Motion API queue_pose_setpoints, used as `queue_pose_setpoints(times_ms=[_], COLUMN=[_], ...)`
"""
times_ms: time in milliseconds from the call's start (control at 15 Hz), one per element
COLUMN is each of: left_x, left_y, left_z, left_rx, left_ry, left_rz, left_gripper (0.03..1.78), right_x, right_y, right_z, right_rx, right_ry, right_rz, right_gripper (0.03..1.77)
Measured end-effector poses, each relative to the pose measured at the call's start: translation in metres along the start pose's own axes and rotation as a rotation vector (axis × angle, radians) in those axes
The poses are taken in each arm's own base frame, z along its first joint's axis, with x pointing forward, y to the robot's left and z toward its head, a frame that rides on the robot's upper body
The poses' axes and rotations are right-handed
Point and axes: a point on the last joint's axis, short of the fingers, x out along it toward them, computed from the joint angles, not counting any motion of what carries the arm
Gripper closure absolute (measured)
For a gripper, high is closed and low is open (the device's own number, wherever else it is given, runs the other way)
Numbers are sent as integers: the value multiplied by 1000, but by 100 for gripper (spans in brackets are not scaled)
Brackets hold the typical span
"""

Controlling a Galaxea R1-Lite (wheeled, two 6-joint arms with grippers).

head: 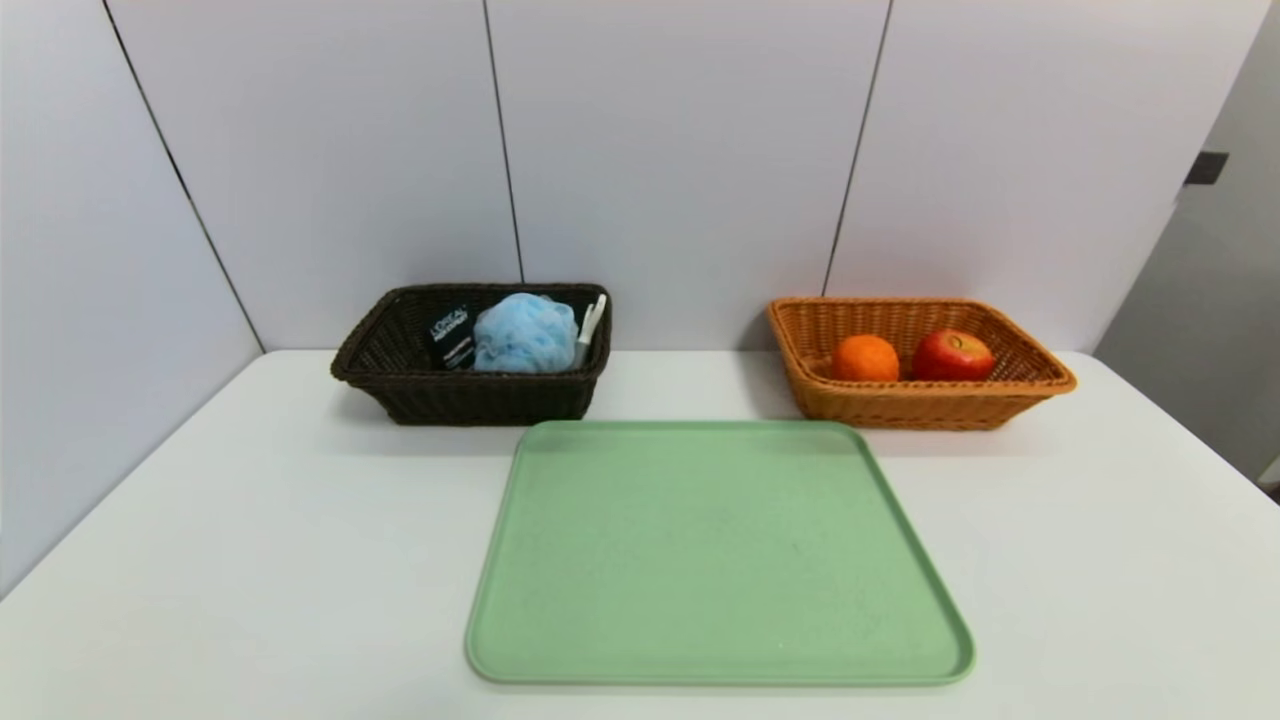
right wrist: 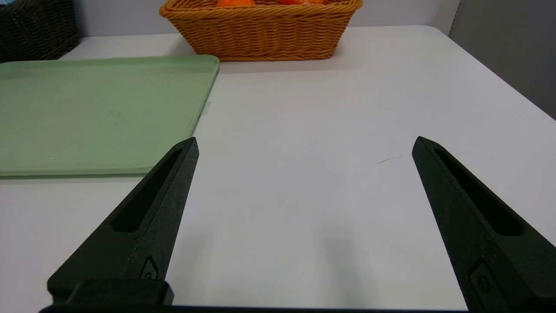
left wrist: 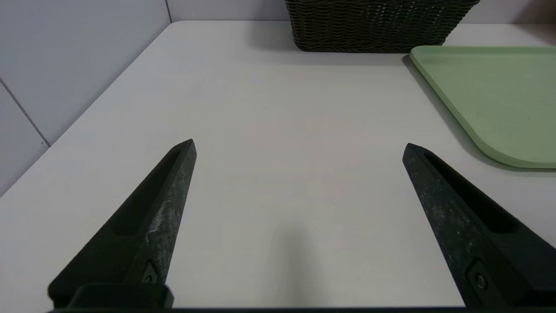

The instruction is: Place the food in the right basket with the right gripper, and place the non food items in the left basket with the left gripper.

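Both claws are released and carry nothing: the left gripper (left wrist: 299, 145) hangs with its jaws spread wide over bare table (head: 250, 560) in its wrist view, and the right gripper (right wrist: 305, 141) does the same in its own, each parked low and outside the head view. By the look of things the sorting is finished. At the upper left of the head frame the dark brown basket (head: 400, 385) holds three non-food items: one blue mesh pouf (head: 524, 334) in the middle, one black tube (head: 452, 336) with white lettering to its left, and one white-headed peeler (head: 592, 322) leaning at its right end. At the upper right, the orange-tan basket (head: 1030, 385) holds two pieces of food, one orange (head: 865, 358) and one red apple (head: 952, 355), lying side by side and just about touching. One green tray (head: 715, 550) fills the lower centre of the frame with nothing resting on it, and nothing loose lies on the table around it. I judge that no item is left to move; five things are sorted, two baskets filled as asked.
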Motion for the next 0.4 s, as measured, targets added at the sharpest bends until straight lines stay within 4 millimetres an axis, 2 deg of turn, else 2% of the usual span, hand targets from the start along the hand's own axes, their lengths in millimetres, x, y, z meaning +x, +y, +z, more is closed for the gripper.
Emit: queue_pose_setpoints(times_ms=[400], left_x=[0], left_y=[0], left_z=[0], left_rx=[0], left_ry=[0], left_rz=[0], left_gripper=[12], right_x=[0], right_y=[0], right_z=[0], right_rx=[-3], right_ry=[-1], right_rz=[0], right_gripper=[10])
